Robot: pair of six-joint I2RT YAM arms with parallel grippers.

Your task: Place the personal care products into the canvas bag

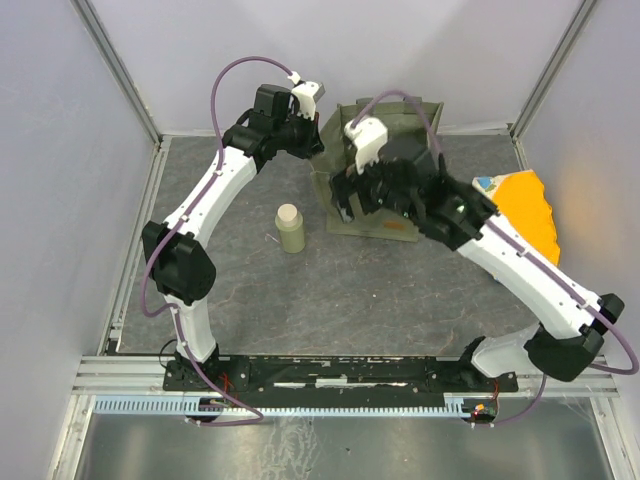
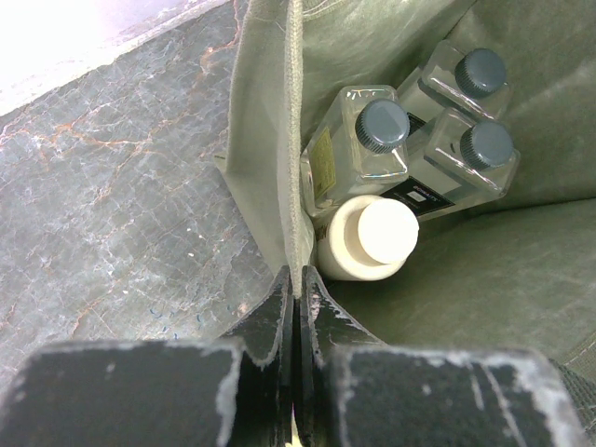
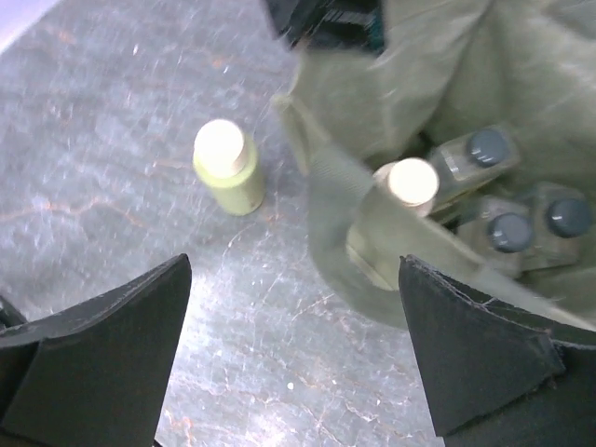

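The olive-green canvas bag stands at the back middle of the table. My left gripper is shut on the bag's left rim. Inside lie three clear square bottles with dark caps and the cream bottle; they also show in the right wrist view. The olive-green bottle with a pale cap stands upright on the table left of the bag, also in the right wrist view. My right gripper is open and empty, above the front of the bag.
The orange and cream soft packet lies at the right, behind my right arm. The grey marbled table is framed by metal rails and pale walls. My right arm crosses in front of the bag.
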